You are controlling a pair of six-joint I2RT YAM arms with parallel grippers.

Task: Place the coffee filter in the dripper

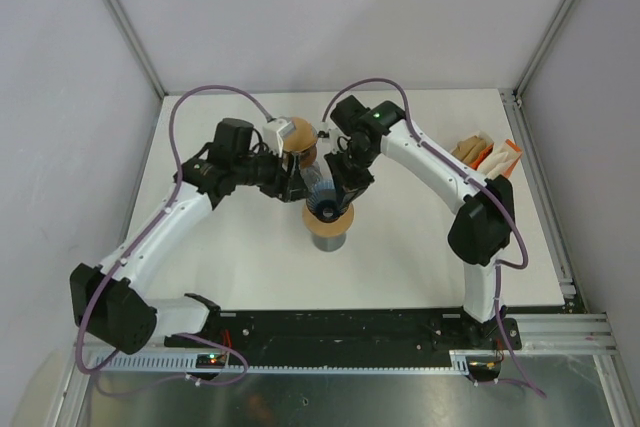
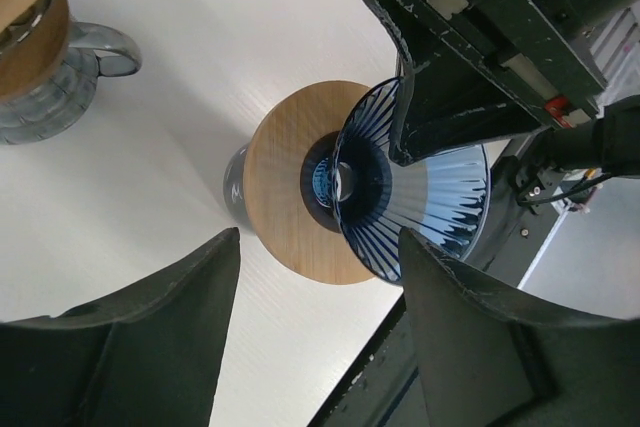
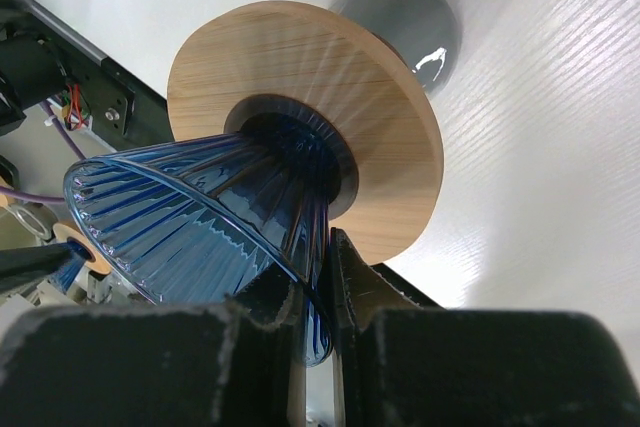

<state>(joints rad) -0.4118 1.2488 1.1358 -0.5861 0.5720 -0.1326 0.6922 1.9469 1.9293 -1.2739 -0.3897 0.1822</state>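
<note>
The dripper [image 1: 326, 206] is a blue ribbed glass cone with a round wooden collar [image 1: 340, 218]. It sits on a grey cup [image 1: 328, 238] at mid-table. My right gripper [image 1: 341, 183] is shut on the cone's rim; in the right wrist view [image 3: 320, 272] the glass edge is pinched between the fingers, and the dripper [image 3: 200, 212] is empty. My left gripper [image 1: 294, 185] is open and empty just left of the dripper. In the left wrist view the dripper [image 2: 440, 202] is beyond the gripper's [image 2: 320, 239] spread fingers. Pale brown coffee filters [image 1: 478, 151] lie at the far right.
A glass jug [image 2: 45, 77] with a brown band and a handle stands behind the dripper, also in the top view [image 1: 299, 137]. An orange-and-white packet [image 1: 505, 159] lies beside the filters. Frame posts stand at the table's back corners.
</note>
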